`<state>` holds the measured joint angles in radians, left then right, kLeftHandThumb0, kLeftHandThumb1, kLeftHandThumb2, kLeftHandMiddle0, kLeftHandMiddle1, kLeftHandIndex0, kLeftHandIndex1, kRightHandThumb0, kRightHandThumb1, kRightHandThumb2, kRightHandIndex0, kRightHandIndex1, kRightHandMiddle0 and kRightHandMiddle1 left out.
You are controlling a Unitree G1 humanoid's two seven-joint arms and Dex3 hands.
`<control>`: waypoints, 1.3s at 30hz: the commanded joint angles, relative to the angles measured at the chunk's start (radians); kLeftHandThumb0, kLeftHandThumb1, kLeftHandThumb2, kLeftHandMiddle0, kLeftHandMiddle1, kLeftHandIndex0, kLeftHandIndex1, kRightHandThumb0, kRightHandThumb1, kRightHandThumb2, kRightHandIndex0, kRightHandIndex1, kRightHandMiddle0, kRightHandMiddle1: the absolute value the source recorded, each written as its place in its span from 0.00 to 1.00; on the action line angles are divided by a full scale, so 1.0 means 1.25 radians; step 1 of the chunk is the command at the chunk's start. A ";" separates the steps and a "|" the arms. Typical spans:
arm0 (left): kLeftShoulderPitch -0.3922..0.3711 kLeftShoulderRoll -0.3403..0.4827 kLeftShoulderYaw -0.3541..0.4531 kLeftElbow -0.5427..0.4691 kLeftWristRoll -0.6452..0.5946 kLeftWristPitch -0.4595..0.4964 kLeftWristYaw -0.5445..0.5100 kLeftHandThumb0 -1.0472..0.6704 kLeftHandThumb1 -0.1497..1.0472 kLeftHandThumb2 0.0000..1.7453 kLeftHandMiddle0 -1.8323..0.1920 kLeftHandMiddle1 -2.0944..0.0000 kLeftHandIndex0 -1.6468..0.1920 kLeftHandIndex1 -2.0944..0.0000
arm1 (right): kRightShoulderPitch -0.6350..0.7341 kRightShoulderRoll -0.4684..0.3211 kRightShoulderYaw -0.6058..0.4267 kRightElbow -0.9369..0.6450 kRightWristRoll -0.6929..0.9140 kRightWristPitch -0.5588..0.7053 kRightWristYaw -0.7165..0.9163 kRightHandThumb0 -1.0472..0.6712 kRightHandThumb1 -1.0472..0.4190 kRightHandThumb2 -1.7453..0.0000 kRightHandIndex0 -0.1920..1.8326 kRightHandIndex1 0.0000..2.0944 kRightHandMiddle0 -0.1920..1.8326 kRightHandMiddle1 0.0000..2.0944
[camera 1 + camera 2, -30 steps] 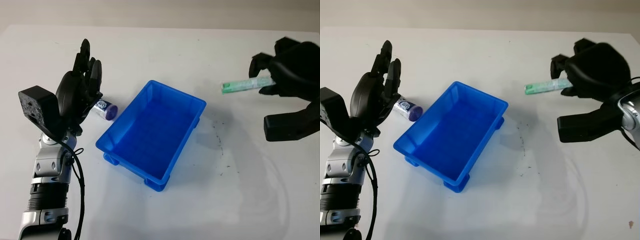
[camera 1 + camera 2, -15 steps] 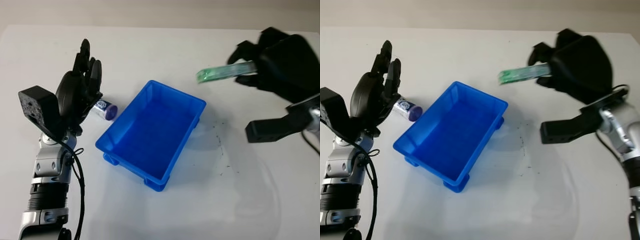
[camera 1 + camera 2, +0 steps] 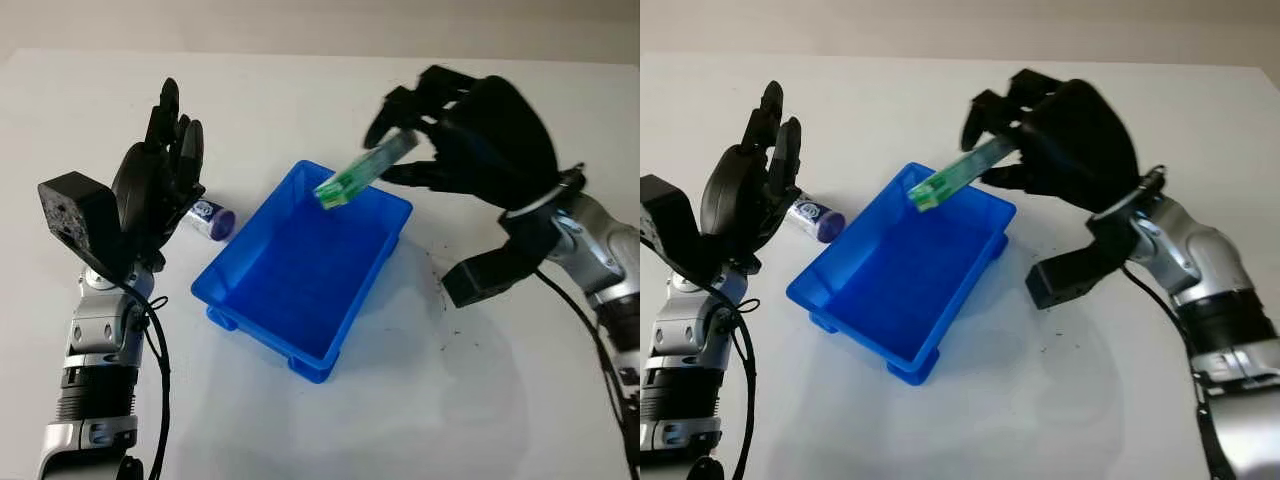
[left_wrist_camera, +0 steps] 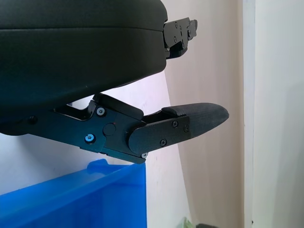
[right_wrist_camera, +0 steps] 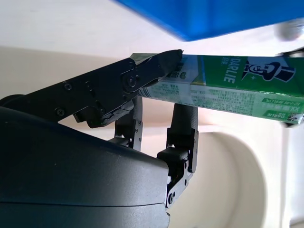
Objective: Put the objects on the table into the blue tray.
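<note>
A blue tray (image 3: pixel 300 270) sits mid-table with nothing in it. My right hand (image 3: pixel 455 140) hovers over the tray's far right corner, shut on a green toothpaste box (image 3: pixel 360 173) that slants down toward the tray. In the right wrist view the green box (image 5: pixel 237 85) is pinched between the fingers. A small white and purple bottle (image 3: pixel 210 219) lies on the table left of the tray. My left hand (image 3: pixel 160 180) is raised beside that bottle, open and holding nothing.
The white table (image 3: pixel 480 400) stretches bare to the right and front of the tray. A few dark specks (image 3: pixel 440 290) mark the table right of the tray.
My right hand has swung left with the green box, from the far right of the table to above the tray's far corner. The box now tilts downward. The left hand stayed put.
</note>
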<state>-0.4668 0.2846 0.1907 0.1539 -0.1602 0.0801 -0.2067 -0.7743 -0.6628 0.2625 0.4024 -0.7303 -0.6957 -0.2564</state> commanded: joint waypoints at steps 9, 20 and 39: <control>0.012 -0.015 -0.008 -0.030 0.004 -0.001 0.015 0.19 1.00 0.35 1.00 1.00 1.00 1.00 | -0.051 0.048 0.026 0.002 0.223 0.012 0.360 0.35 0.06 0.97 0.18 0.49 0.15 0.53; 0.023 -0.022 -0.006 -0.030 0.010 -0.012 0.030 0.20 1.00 0.36 1.00 1.00 1.00 1.00 | -0.045 -0.011 0.029 -0.128 0.226 0.173 0.693 0.09 0.00 0.82 0.00 0.00 0.00 0.01; 0.022 0.002 0.004 -0.035 0.012 -0.003 0.026 0.20 1.00 0.35 1.00 1.00 1.00 1.00 | 0.163 0.191 -0.258 -0.126 0.623 0.489 0.493 0.11 0.00 0.59 0.00 0.00 0.00 0.00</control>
<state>-0.4477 0.2725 0.1922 0.1301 -0.1490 0.0702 -0.1745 -0.5906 -0.4380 -0.0386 0.2658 0.0262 -0.1137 0.3656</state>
